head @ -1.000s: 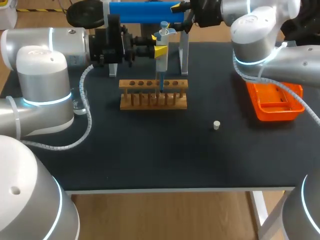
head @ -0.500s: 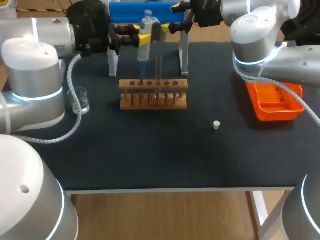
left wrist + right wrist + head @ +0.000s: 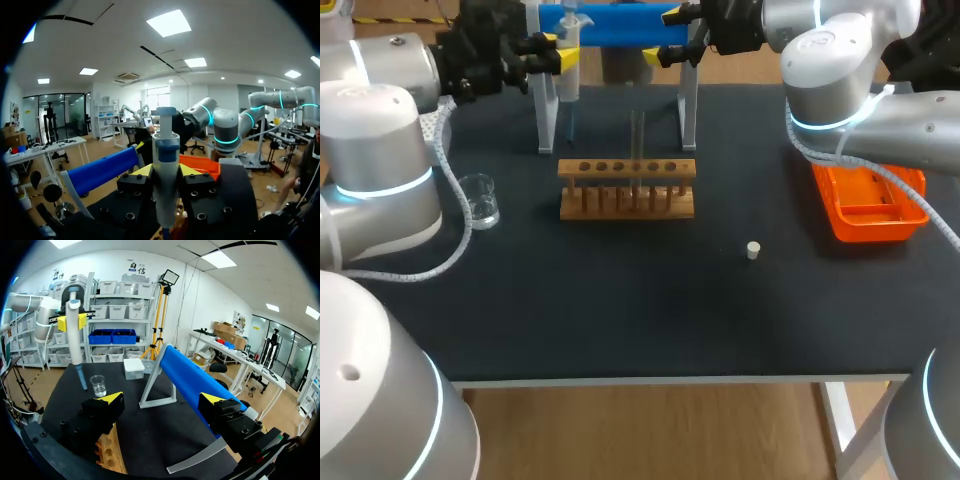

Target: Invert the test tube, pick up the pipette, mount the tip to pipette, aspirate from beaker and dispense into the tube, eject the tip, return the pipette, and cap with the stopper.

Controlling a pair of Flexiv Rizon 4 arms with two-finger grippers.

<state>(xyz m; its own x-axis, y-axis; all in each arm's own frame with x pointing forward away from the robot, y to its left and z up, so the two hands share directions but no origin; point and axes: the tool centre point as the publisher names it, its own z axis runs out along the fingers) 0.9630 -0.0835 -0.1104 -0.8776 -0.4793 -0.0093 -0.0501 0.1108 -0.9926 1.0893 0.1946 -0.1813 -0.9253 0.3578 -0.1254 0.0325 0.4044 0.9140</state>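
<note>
My left end effector [image 3: 166, 172] pinches the pipette [image 3: 567, 70] upright, tip down, probably for the beaker [image 3: 480, 200]. My right end effector [image 3: 161, 400] hangs spread.

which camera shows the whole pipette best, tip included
The right wrist view: the pipette shows full length, blue tip included, in the left gripper. The left wrist view shows only its upper body close up; the head view shows it small, far back.
</note>
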